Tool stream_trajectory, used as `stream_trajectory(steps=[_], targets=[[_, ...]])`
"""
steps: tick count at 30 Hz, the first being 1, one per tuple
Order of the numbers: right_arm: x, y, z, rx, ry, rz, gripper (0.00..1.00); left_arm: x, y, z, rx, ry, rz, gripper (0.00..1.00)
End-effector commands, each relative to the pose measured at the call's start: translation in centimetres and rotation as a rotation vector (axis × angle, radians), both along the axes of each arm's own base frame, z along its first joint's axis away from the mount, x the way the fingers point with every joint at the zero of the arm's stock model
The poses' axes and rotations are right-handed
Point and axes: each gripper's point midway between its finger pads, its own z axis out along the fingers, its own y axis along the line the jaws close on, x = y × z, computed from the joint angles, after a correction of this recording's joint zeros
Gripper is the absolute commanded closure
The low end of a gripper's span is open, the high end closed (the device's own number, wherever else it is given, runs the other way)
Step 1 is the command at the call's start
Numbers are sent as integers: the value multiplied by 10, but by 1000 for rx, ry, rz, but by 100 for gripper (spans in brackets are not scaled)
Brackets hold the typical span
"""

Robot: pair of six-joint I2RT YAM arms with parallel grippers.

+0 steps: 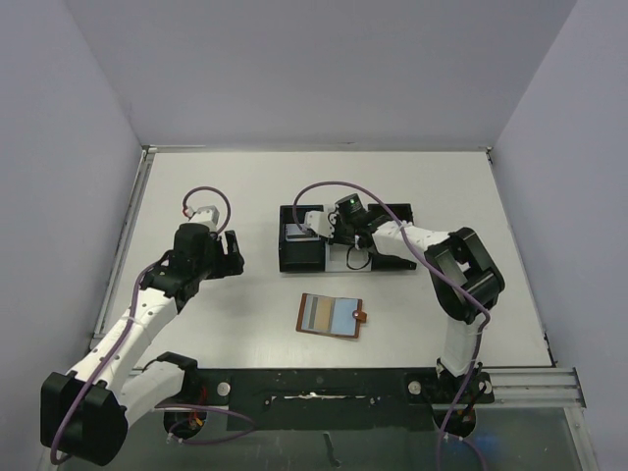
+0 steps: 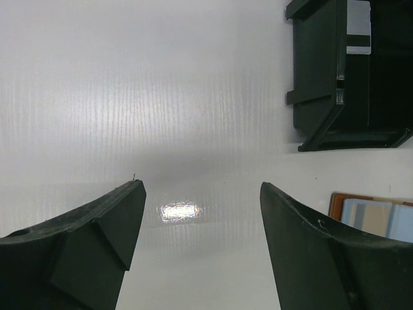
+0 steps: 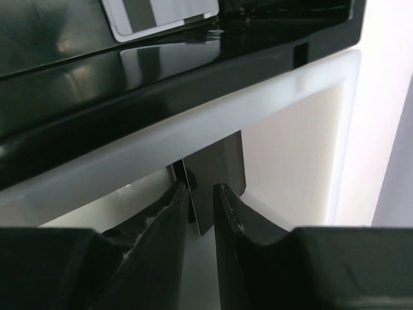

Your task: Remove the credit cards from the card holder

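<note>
The left arm [image 1: 128,334] and right arm [image 1: 461,285] rise from the near edge of the table [image 1: 432,186]. The left one reaches up the left side and the right one bends in from the right.

A little past that edge, about midway between the table's left and right edges, the card holder [image 1: 331,316] lies open and flat. Its blue-grey pockets face up inside a brown border, and its snap tab [image 1: 362,315] points right. It is well apart from both grippers. In the left wrist view only one corner of it [image 2: 371,216] shows, at lower right.

Farther in, toward the left edge, the left gripper [image 1: 234,253] hangs over bare table with its jaws spread wide and nothing between them [image 2: 201,187].

Beyond the card holder, near the table's middle, stands the tray [image 1: 285,257], black with a white middle compartment. A silver card [image 1: 297,233] with a dark stripe lies flat in its left compartment. That card also shows in the left wrist view [image 2: 359,29] and over the black wall in the right wrist view [image 3: 161,13].

The right gripper [image 1: 337,234] reaches down into the white compartment. Its fingers stand nearly together [image 3: 201,188], one on each side of the near edge of a dark card [image 3: 219,174] that stands on edge inside. Whether they are pinching that card or have let it go, I cannot tell.
</note>
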Motion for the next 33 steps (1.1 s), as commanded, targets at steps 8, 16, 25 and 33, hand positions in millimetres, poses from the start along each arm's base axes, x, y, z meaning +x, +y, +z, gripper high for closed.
stream_trajectory(steps=[8, 16, 25, 33], targets=[[9, 5, 13, 19, -5, 4, 70, 14, -7, 19, -24, -66, -25, 28], [13, 15, 55, 142, -77, -37, 67, 14, -7, 18, -22, -61, -25, 28], [-13, 29, 156, 672, -137, -269, 51, 14, -4, 23, -17, -80, -11, 28], [-52, 12, 164, 1036, 209, -736, 39, 14, -1, 29, -16, -102, 0, 28]])
